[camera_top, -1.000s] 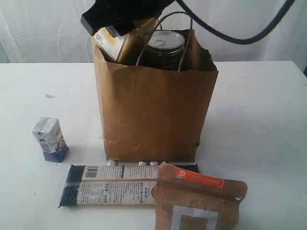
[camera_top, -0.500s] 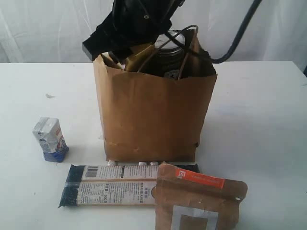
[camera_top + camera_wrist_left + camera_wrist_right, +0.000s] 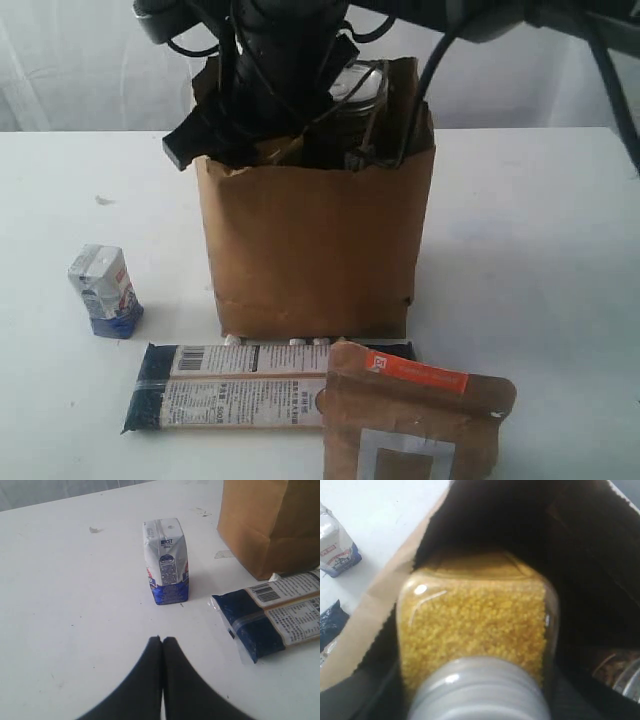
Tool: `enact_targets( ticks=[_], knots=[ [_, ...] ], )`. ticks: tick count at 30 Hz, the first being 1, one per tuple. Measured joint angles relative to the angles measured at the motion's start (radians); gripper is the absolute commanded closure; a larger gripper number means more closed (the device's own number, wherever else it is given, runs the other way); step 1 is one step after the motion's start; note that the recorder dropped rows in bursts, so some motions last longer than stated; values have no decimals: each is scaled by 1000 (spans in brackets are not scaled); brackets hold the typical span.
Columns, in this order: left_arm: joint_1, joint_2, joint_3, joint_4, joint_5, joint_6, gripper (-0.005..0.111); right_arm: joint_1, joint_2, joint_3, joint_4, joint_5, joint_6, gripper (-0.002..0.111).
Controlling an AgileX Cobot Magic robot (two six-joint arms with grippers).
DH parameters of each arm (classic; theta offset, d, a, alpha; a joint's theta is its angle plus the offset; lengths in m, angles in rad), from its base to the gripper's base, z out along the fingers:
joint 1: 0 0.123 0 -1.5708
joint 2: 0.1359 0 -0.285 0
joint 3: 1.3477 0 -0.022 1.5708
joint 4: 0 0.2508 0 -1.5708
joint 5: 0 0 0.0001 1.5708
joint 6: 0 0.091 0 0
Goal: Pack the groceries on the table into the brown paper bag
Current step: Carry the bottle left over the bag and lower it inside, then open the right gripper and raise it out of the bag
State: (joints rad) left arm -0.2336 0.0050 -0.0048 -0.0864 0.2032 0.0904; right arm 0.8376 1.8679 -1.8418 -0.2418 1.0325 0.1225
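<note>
1. While the right arm reaches down from above into the mouth of the brown paper bag [image 3: 310, 250], the right gripper [image 3: 250, 130] sits at the bag's ragged top edge, partly hidden by the paper.
2. Its wrist view shows what it grips: a bottle [image 3: 475, 615], clear-walled and full of small yellow grains, with a pale ribbed cap nearest the camera. The jaws are clamped on the bottle, whose body points down into the dark inside of the bag.
3. The dark can with silver pull-tab lid [image 3: 360, 85] stands inside the bag. Its lid shows above the rim, just beside the right arm.
4. Deep in the bag, the right wrist view also catches a curved metallic rim, too blurred to name.
5. The left gripper [image 3: 162, 650] hangs over the table [image 3: 540, 220], its two dark fingers pressed together with nothing between them.
6. The small white-blue carton [image 3: 103, 290] stands upright on the table ahead of the left gripper, on the left of the exterior view and apart from the bag.
7. The long dark-blue packet [image 3: 230, 385] lies flat in front of the bag, near its base.
8. The brown pouch with orange strip [image 3: 410, 415] lies by the packet's right end — it overlaps that end in the exterior view.
</note>
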Motion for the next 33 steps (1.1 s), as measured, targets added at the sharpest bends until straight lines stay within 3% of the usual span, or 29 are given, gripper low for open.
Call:
enact_targets(
  ticks=[10, 12, 15, 19, 21, 33],
  knots=[
    [0, 0, 0, 0, 0, 0, 107, 0, 44, -10, 10, -15, 25, 108],
    [0, 0, 0, 0, 0, 0, 107, 0, 46, -10, 8, -17, 25, 103],
    [0, 0, 0, 0, 0, 0, 107, 0, 46, -10, 7, -17, 25, 85],
    [0, 0, 0, 0, 0, 0, 107, 0, 46, -10, 7, -19, 25, 47],
    [0, 0, 0, 0, 0, 0, 107, 0, 46, -10, 5, -34, 27, 37],
    [0, 0, 0, 0, -2, 0, 107, 0, -22, -18, -3, -145, 27, 36]
  ],
)
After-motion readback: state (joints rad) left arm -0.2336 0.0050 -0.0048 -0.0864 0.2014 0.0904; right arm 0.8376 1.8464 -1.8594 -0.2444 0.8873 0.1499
